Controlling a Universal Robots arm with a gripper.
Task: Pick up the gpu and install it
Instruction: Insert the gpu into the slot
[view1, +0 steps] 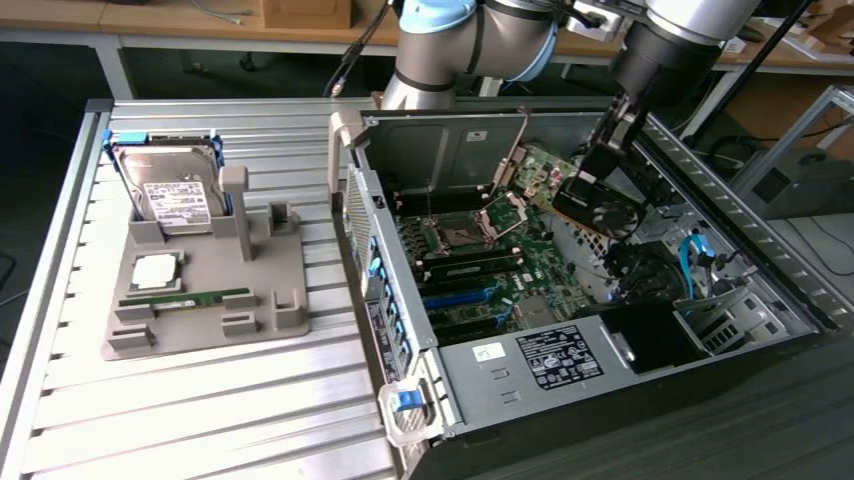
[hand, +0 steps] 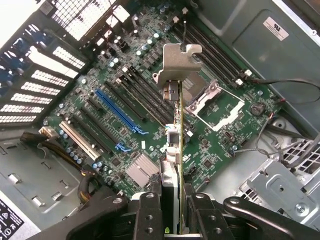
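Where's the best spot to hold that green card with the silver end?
Pinch the gpu across its two flat faces near the edge farthest from the motherboard, coming from above the case. It is thin and hangs edge-down, so the gripper grips it that way, leaving the bracket free.

Bright even light on ribbed grey metal table (view1: 200, 400); shadow inside open metal computer case (view1: 454, 150). Blown-out glare at perforated metal vents (hand: 75, 15); sheen on bracket of thin green gpu (hand: 181, 60).
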